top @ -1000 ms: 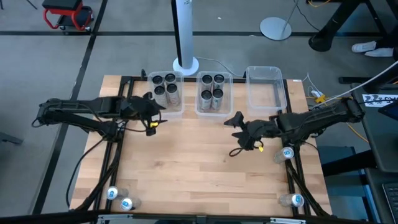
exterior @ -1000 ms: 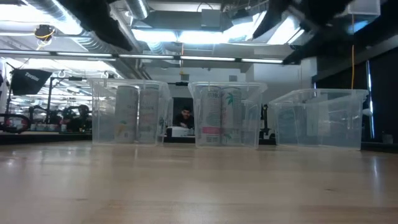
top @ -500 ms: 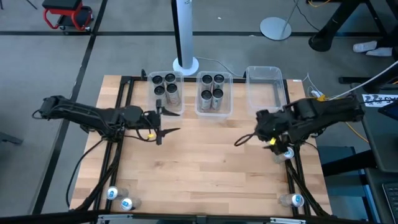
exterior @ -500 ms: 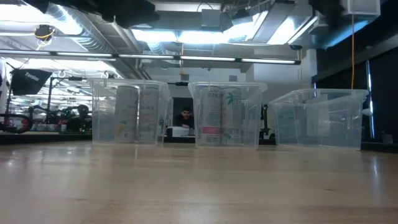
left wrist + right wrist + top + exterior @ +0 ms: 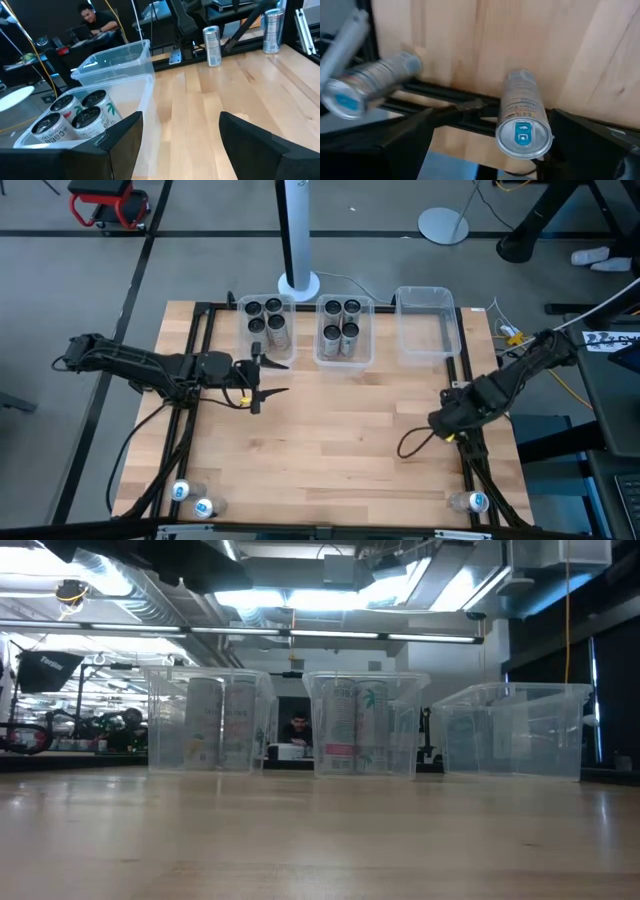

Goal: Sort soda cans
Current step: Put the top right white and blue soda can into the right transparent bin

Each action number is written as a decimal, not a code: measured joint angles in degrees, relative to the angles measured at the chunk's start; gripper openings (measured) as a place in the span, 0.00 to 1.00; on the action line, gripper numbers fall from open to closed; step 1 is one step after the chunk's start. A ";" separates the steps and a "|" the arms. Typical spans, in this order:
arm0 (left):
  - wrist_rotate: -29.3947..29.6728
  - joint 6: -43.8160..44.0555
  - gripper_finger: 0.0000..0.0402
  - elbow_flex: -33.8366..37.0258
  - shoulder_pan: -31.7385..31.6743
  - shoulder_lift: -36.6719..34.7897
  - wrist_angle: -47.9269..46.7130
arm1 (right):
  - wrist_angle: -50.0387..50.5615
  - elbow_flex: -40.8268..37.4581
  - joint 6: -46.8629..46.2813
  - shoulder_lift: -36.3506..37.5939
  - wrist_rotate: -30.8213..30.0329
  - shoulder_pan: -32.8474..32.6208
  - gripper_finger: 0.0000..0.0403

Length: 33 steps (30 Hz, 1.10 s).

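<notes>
Right end effector point(image 5: 520, 165), fingers spread wide and holding nothing, hangs over a blue-topped soda can point(image 5: 522, 122) at the table's edge.

3 clear bins point(image 5: 428, 323) along the far edge of the table point(image 5: 330, 440), side by side. Left bin: 4 dark-topped cans point(image 5: 267, 321). Middle bin: 4 dark-topped cans point(image 5: 342, 325). Right bin: 0 cans.

Blue-topped cans outside the bins: 2 at the near-left corner point(image 5: 192, 499), 1 at the near-right corner point(image 5: 474, 501). Right wrist view shows 2 blue-topped cans point(image 5: 522, 119), 1 of them probably under the right arm in the high view, so approx. 4 loose, maybe more hidden.

Total cans counted: 8 binned + approx. 4 loose = approx. 12.

2 arms. 1 person point(image 5: 294, 728) in the bkgd behind the bins.
</notes>
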<state>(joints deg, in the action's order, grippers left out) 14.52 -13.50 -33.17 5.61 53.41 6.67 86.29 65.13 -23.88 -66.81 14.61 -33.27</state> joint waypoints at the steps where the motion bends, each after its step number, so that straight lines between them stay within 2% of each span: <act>1: 0.00 -0.13 0.63 0.00 0.00 0.00 0.06 | -0.20 -0.97 -0.05 -0.06 -0.01 -0.83 0.98; 6: 0.02 -0.82 0.63 0.00 0.00 0.00 0.05 | 0.67 -4.76 0.46 -0.10 -1.37 -3.24 0.98; 13: 0.02 -1.53 0.63 -0.02 0.00 0.00 1.91 | 3.75 -7.09 1.70 -0.04 -5.89 -3.11 0.98; 29: 0.02 -1.51 0.63 -0.02 0.00 0.00 1.27 | 0.62 -14.69 3.35 -0.08 -4.62 -3.13 0.98; 33: 0.02 -1.51 0.63 -0.02 -0.01 0.00 1.27 | 0.48 -15.48 3.37 -0.08 -5.61 -3.13 0.93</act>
<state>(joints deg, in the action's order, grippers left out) 14.55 -15.00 -33.19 5.60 53.41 7.94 86.77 49.65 -20.51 -66.89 8.99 -36.40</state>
